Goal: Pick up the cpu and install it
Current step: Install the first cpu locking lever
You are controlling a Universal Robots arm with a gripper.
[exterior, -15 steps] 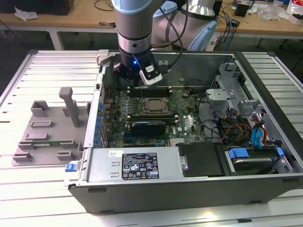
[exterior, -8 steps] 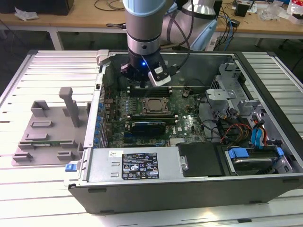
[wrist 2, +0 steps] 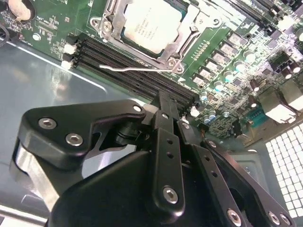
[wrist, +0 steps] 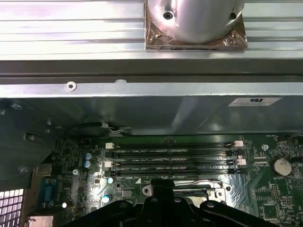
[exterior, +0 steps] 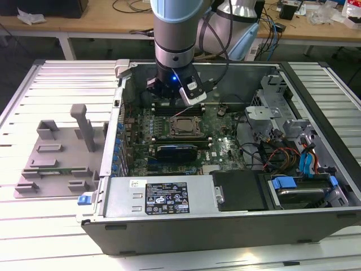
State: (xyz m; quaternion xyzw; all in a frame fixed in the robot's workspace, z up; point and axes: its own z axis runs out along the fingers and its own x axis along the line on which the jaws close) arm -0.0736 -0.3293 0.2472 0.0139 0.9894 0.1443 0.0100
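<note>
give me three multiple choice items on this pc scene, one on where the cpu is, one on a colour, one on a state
1. Where is the cpu?
A. on the grey fixture outside the case
B. in the motherboard socket
C. on the power supply

2. What colour is the motherboard?
A. green
B. red
C. white

3. How does the computer case stand?
A. closed
B. side panel off, interior exposed
C. upside down

Answers:
1 B, the silver-topped chip lies inside the metal socket frame in the second wrist view.
2 A, the board is green in the exterior view and both wrist views.
3 B, the board and drive bays lie open in the exterior view.
</note>
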